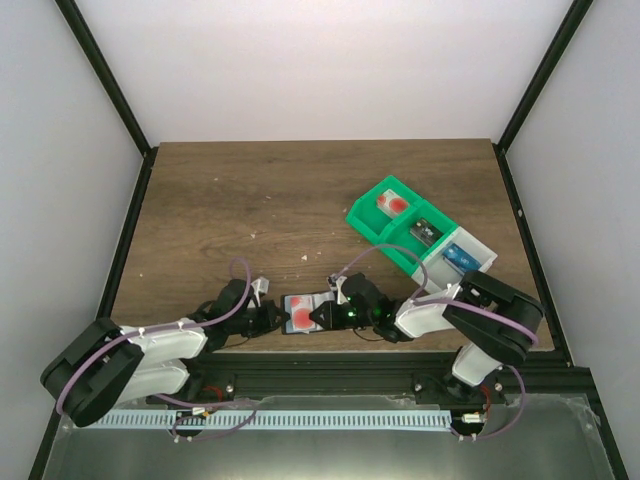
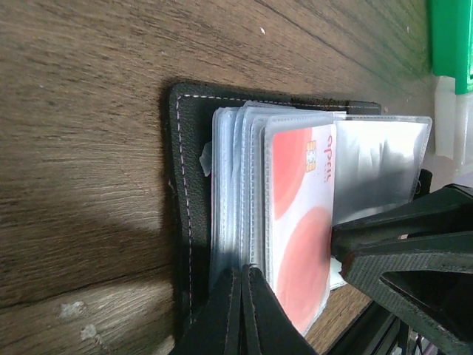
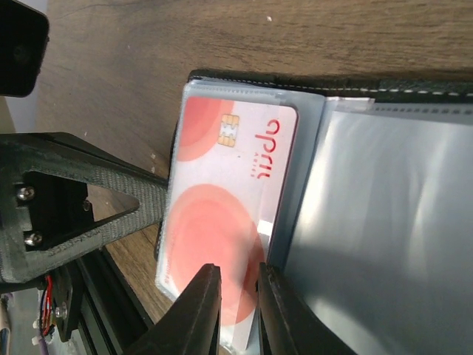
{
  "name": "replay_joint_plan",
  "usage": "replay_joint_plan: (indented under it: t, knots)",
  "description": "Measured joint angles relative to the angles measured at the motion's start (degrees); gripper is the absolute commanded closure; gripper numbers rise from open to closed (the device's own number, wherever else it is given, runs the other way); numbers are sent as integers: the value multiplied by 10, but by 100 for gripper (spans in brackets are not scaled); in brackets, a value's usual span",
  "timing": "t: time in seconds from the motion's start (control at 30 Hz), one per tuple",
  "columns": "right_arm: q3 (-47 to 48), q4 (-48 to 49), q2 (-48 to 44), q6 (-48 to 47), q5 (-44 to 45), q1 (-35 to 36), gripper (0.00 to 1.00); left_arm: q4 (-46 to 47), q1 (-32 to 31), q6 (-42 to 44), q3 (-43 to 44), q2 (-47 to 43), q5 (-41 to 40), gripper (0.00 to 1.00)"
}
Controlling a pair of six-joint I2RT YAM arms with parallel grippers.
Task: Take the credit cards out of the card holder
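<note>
Card holder point(image 2: 177, 222) — a small flat black bifold wallet with pale stitching and a stack of clear plastic sleeves inside — lies open on the brown wooden table point(image 1: 250, 210). It is at the lower middle of the top view, close to the table's near edge and between the two grippers. Uppermost in the open stack, in the middle of both wrist views, sits a white plastic credit card with red blotches point(image 3: 229, 185), a gold chip and red lettering.

The left gripper point(image 2: 242, 272) shows at the bottom centre of the left wrist view. Its two black fingers are pressed together with no gap, their tips at the edge of the sleeve stack. Whether a sleeve is nipped between them I cannot tell.

The right gripper point(image 3: 238, 272) shows at the bottom of the right wrist view. Its black fingers are drawn close with the card's edge between them — it is not yet pinching the white card at a red-blotched end.

At the right of the top view, well apart from the holder, a green plastic tray point(image 1: 362, 215) with compartments lies slantwise. A clear-white tray point(image 1: 483, 255) sits against its lower right end. Three further cards lie there: a white-and-red card point(image 1: 390, 205) in the green tray's upper left compartment, a dark card point(image 1: 427, 232) in the next, and a blue card point(image 1: 458, 254) in the clear-white tray.
</note>
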Motion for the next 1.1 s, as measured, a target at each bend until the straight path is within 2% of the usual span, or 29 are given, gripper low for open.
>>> replay_joint_plan:
  t: [0.37, 0.9, 1.0, 1.1]
  knots:
    - [4, -12, 9, -1, 6, -4, 82, 6, -1, 0, 0, 5, 0, 99]
    - [4, 0, 15, -1, -4, -8, 83, -96, -10, -15, 29, -63, -8, 76]
    - [4, 2, 15, 0, -4, -9, 83, -106, -10, -19, 30, -73, -17, 78]
    - [4, 2, 15, 0, -4, -9, 83, -99, -11, -23, 30, -74, -15, 92]
